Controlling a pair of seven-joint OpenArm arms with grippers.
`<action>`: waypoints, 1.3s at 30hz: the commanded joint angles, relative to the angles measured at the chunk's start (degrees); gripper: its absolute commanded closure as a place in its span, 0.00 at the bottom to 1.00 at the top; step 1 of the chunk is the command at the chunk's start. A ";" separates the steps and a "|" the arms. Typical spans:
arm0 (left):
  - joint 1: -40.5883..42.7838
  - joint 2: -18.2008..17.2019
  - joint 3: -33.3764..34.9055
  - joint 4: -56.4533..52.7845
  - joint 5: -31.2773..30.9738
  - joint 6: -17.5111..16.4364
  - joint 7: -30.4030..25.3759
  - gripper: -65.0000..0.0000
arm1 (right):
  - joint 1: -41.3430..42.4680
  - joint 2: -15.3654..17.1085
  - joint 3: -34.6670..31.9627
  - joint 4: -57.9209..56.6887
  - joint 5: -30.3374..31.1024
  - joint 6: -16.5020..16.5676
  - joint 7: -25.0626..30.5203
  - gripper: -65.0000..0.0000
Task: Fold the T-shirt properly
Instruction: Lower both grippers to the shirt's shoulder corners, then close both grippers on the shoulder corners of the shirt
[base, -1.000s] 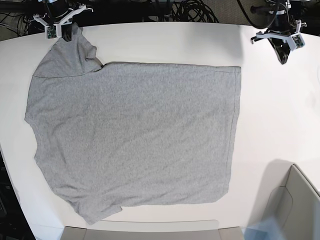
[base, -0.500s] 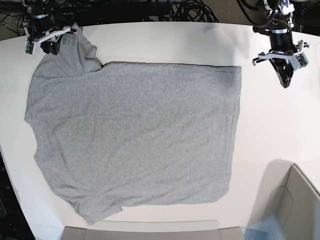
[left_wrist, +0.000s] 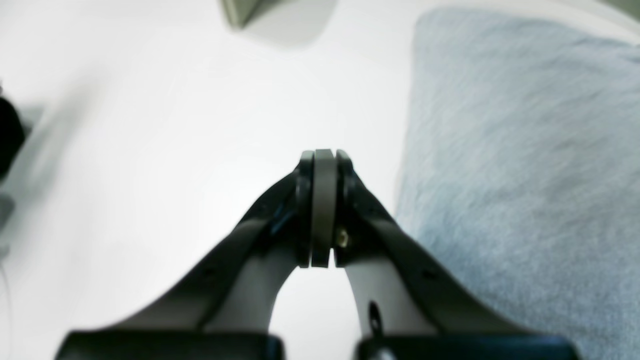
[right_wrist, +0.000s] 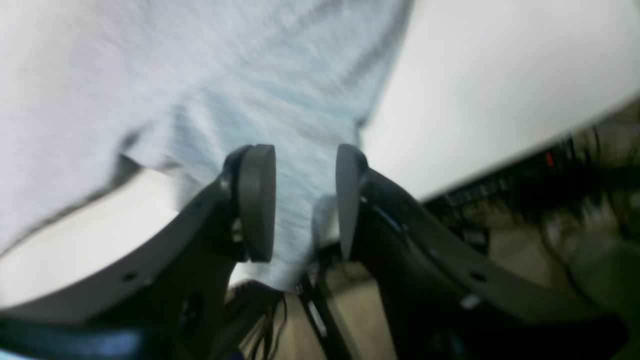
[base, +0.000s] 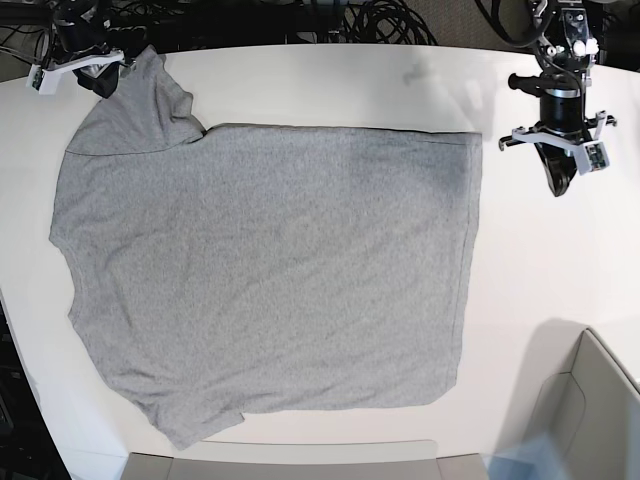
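Observation:
The light grey T-shirt lies spread flat on the white table, plain side up, with one sleeve at the far left corner. My right gripper is open at that sleeve's far edge. In the right wrist view the sleeve cloth shows below and between the open pads of the gripper; I cannot tell whether they touch it. My left gripper is shut and empty over bare table, just right of the shirt's far right corner. It also shows in the left wrist view, beside the shirt's edge.
A grey bin stands at the near right corner. A grey flat piece lies along the near edge. Black cables run behind the far table edge, which also shows in the right wrist view.
My left gripper has moved level above the table beside the shirt's far right corner. My right gripper has shifted left along the sleeve's far edge. The shirt has not moved.

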 joint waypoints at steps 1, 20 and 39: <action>-0.59 -0.55 0.04 1.04 0.20 -0.32 -1.09 0.96 | 1.17 -0.08 1.67 -0.05 0.54 0.46 0.34 0.68; -0.67 1.20 0.04 0.96 0.29 -0.32 0.05 0.86 | 10.41 -0.08 8.44 -22.20 11.17 10.57 -8.45 0.68; -4.89 1.03 -7.96 -4.05 -33.29 -0.40 24.93 0.67 | 11.81 3.43 -0.26 -23.79 11.35 14.70 -8.63 0.68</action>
